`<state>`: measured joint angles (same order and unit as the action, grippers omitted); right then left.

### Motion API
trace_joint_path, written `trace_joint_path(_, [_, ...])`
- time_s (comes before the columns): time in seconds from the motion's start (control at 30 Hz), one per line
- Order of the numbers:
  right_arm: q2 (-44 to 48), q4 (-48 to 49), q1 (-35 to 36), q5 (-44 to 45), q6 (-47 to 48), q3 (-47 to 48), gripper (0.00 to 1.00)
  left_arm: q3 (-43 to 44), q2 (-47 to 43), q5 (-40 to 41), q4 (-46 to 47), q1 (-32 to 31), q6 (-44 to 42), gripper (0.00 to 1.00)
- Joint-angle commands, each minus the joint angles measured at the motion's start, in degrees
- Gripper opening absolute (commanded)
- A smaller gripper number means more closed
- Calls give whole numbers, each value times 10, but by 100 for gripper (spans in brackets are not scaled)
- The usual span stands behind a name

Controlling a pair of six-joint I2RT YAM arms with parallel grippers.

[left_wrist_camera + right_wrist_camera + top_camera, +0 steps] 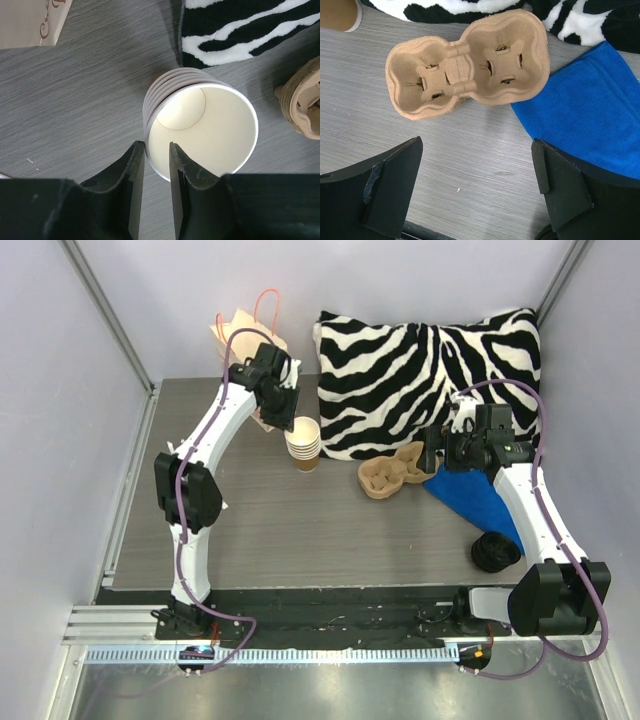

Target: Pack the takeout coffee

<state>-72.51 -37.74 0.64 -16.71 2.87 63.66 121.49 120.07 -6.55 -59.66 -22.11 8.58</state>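
Note:
No takeout coffee with a black lid shows in any view. A stack of lidless cream paper cups (303, 445) (200, 125) stands upright on the table in front of the pillow. My left gripper (283, 412) (156, 145) hangs over the stack's near-left rim. Its jaws are narrow but apart, one finger (132, 170) outside the top cup's wall and the other over the cup's inside, with table showing in the gap. My right gripper (437, 452) (476, 145) is wide open above bare table, just short of a brown pulp cup carrier (390, 475) (465, 60).
A zebra-striped pillow (420, 370) fills the back right. A paper bag with pink handles (245, 335) (30, 20) stands at the back left. A blue cloth (480, 500) (590, 125) lies right of the carrier, and a pile of black lids (495, 552) sits near the right arm.

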Motion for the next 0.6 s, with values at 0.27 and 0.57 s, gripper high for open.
trace_joint_path(0.27, [0, 21, 2, -11, -1, 6, 100, 26, 1, -19, -4, 0, 17, 7])
trace_joint_path(0.57, [4, 19, 2, -9, 0, 4, 100, 37, -22, -53, -27, 4, 26, 0])
